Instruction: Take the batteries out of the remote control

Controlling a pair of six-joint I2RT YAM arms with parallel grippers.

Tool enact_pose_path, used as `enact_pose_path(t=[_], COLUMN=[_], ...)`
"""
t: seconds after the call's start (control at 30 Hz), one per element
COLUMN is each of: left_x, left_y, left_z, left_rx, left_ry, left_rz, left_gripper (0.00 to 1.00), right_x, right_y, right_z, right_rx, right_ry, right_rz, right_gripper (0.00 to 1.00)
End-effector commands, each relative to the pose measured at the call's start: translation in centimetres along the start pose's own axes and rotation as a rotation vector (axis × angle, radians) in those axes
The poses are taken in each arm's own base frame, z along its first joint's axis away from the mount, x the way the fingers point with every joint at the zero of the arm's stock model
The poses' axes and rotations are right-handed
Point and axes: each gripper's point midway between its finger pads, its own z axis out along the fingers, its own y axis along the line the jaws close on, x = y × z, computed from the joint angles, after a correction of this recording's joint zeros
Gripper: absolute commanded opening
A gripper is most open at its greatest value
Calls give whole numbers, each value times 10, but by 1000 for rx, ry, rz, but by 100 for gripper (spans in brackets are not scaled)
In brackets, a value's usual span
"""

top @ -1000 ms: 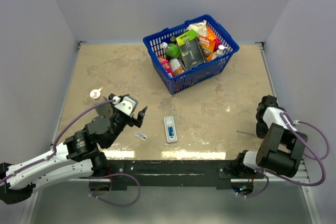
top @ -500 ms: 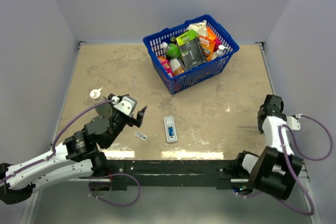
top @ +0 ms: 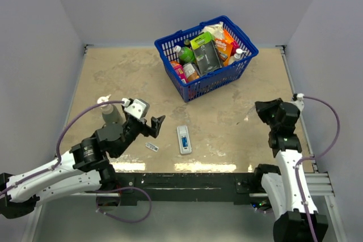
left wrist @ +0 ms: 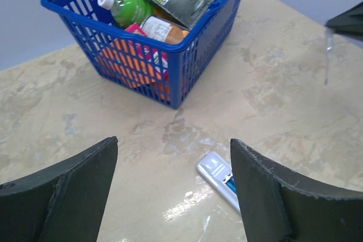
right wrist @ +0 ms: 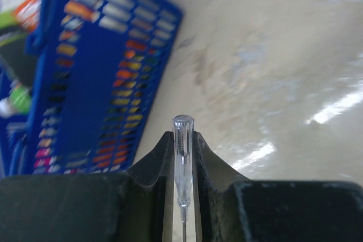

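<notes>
Remote control (top: pixel 183 139): flat on the table (top: pixel 113 72), on the near side of the blue basket (top: pixel 238 63) and well apart from it, recess face up.
Blue battery (top: pixel 182 138): seated in the remote's recess, seen as a blue patch.
Small greyish piece (top: pixel 151 147): on the table, near-left of the basket, just left of the remote; too small to tell what it is.
Left gripper (top: pixel 153 127): near-left of the basket, above the table, jaws spread wide with nothing between them; the remote lies beyond its fingers (left wrist: pixel 283 196) in the wrist view.
Right gripper (top: pixel 262 109): near-right of the basket, jaws pinched onto a slim clear-handled tool (right wrist: pixel 182 162).
Tool shaft: thin metal, pointing from the right gripper down toward the table.
Spray-top bottle (top: pixel 108 110): upright, well to the near-left of the basket, beside the left arm.
Basket contents: packed with bottles and packets.
</notes>
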Motion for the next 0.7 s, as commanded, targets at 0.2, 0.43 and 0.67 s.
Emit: enact_pose_path(t=[0.2, 0.43, 0.67], left_x=[-46, -71, -79], left_y=[-64, -98, -123], left_z=[4, 12, 22], left_rx=[264, 400, 485], left_ry=[2, -9, -6], left_rz=[-246, -296, -309], left_gripper=[79, 74, 72], right_x=[77, 103, 104], right_y=[174, 225, 239], right_z=[-92, -158, -209], right_rx=[-856, -1145, -1366], right_ry=[242, 351, 340], right_rz=[-85, 11, 55], right_gripper=[0, 0, 0])
